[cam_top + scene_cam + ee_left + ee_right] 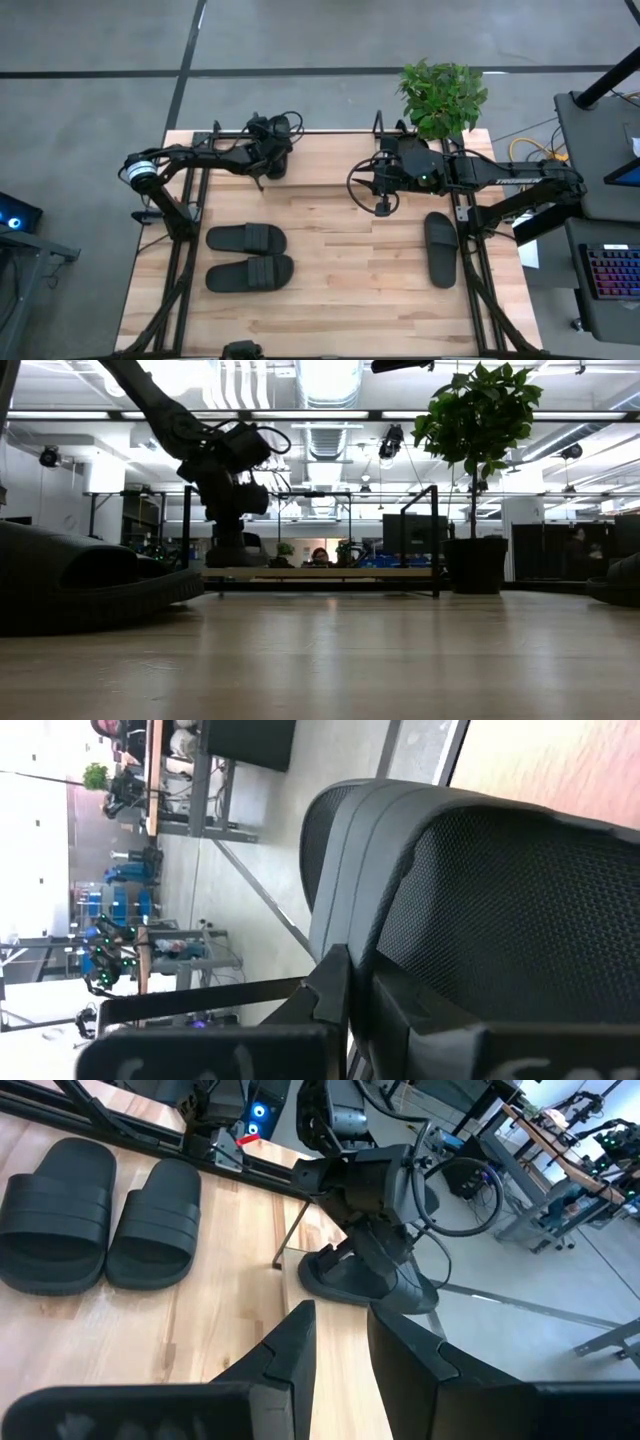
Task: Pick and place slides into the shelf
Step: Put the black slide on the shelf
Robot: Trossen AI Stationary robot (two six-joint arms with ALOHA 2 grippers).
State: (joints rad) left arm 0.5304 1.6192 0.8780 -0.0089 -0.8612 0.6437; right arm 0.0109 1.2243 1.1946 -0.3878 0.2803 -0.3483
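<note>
The left gripper [268, 160] is at the far left end of the shelf [320, 572], with its jaws pressed onto a slide [365, 1278]. The left wrist view shows the fingers clamped against the sandal's textured footbed and ribbed edge [480, 920]. The right wrist view shows that sandal's sole resting on the shelf board while the grip is on.

The right gripper [383, 205] hangs over the middle of the table, holding nothing. Its own wrist view shows the two fingers [290, 1350] standing a narrow gap apart, with bare wood beneath.

Three more slides lie on the table: a pair [248, 255] side by side near the left arm's base, and a single one [440, 248] beside the right arm's frame.

The high view alone shows the single sandal's whole outline; the high and low views both show the potted plant [442, 95] at the table's far edge. The low view alone shows the shelf's wire uprights [436, 540] and board in profile, with the held sandal at the left upright.
</note>
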